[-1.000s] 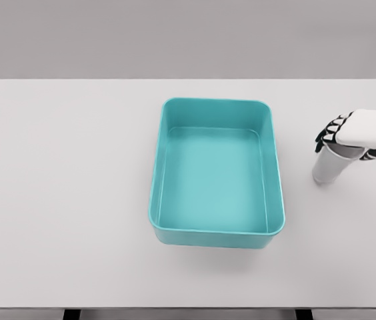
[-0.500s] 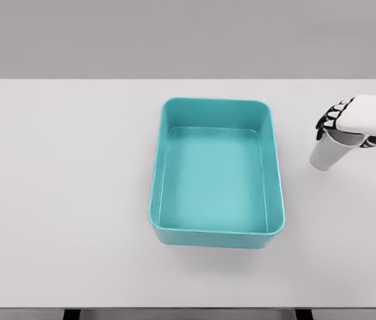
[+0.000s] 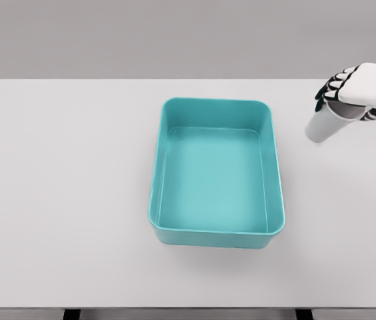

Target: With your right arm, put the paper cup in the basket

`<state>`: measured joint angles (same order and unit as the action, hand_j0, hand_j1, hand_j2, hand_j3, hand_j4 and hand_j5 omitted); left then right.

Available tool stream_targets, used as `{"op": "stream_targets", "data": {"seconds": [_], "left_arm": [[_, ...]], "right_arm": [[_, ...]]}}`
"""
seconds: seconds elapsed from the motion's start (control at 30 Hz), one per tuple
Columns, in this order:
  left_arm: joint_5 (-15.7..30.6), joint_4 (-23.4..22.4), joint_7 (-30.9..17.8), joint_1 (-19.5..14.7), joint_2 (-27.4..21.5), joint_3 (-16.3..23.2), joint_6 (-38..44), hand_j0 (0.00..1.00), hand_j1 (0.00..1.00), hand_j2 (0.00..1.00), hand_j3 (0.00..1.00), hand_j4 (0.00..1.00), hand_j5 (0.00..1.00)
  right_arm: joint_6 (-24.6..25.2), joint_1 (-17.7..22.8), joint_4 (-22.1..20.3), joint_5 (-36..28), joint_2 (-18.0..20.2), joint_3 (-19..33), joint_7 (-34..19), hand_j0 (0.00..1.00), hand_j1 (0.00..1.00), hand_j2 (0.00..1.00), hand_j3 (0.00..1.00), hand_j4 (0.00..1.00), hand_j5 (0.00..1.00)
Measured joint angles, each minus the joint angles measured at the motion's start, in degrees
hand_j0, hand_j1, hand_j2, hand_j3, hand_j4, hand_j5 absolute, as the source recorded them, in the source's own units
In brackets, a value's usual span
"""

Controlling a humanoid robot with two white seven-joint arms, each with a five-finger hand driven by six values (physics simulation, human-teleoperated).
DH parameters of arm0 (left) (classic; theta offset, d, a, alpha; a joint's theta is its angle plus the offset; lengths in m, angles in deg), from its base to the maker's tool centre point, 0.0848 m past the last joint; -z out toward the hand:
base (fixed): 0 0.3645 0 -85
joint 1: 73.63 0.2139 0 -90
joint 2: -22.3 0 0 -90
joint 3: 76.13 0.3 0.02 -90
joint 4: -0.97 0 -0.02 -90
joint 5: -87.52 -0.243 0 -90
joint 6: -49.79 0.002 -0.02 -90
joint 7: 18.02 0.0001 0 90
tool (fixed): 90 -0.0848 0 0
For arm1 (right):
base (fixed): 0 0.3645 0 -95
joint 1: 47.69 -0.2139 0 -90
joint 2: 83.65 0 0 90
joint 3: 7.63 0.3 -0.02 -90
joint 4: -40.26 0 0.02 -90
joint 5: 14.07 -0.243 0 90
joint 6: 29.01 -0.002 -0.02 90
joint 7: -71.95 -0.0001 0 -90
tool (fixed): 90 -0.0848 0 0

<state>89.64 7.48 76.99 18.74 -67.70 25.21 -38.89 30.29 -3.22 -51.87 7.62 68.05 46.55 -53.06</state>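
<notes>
Paper cup [image 3: 321, 126] sits tilted in the right hand [image 3: 365, 93], upper right of the frame.
Fingers [image 3: 329, 87] curl around its top; the teal basket [image 3: 276, 167] is in the middle, on the white table [image 3: 61, 193].

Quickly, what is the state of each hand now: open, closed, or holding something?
Left hand: not in view.
Right hand: closed on the paper cup, gripping it at its top, to the right of the basket.
</notes>
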Motion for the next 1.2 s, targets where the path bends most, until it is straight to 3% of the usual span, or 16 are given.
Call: {"op": "stream_targets", "data": {"seconds": [0.7,1.2], "left_arm": [[0.00,0.00,0.00,0.00,0.00,0.00,0.00,1.00,1.00,1.00,1.00,1.00,1.00],[0.00,0.00,0.00,0.00,0.00,0.00,-0.01,1.00,1.00,1.00,1.00,1.00,1.00]], "right_arm": [[0.14,-4.92,-0.05,-0.50,-7.68,-0.06,-0.01,0.71,0.71,0.71,0.71,0.71,0.71],[0.23,-5.80,-0.14,-0.37,-13.61,-2.64,-0.01,0.71,0.71,0.71,0.71,0.71,0.71]]}}
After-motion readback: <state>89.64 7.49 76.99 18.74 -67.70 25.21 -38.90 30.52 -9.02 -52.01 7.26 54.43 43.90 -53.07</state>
